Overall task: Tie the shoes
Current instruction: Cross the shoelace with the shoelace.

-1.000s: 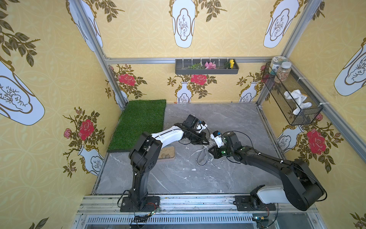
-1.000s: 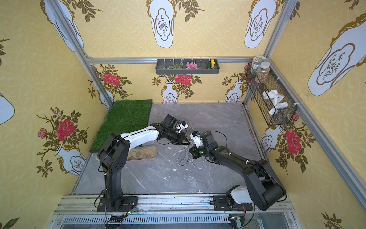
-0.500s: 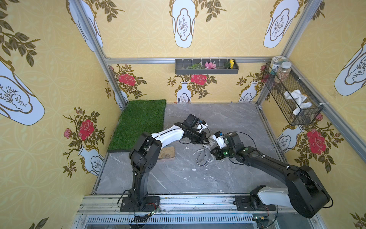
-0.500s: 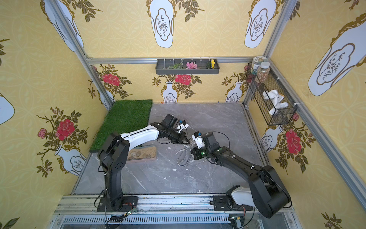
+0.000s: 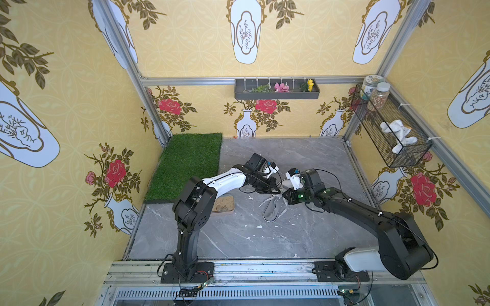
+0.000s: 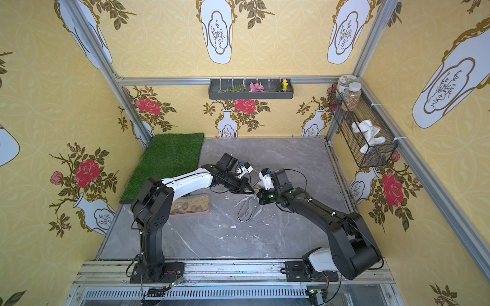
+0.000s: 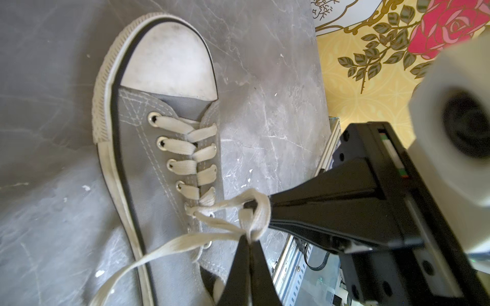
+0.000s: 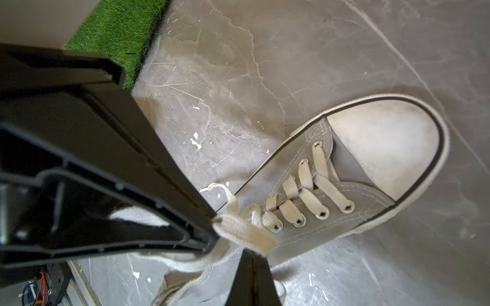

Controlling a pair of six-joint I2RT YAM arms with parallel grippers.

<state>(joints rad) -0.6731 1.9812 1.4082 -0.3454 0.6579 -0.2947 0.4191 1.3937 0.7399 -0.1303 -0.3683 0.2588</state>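
Left tool and right tool are pinching flat pale-grey laces tip to tip above grey canvas sneaker's top eyelets, toe pointing away.

Left arm: black joint housings, white shell on the forearm link, black base plate.
Right arm: black links throughout, white shell on the base motor, green indicator light, white cable ties, thin black cables looping past the wrist.
Left wrist camera, right wrist camera: white housings.
Left gripper, right gripper: black plastic jaws, tapered to narrow wedges.
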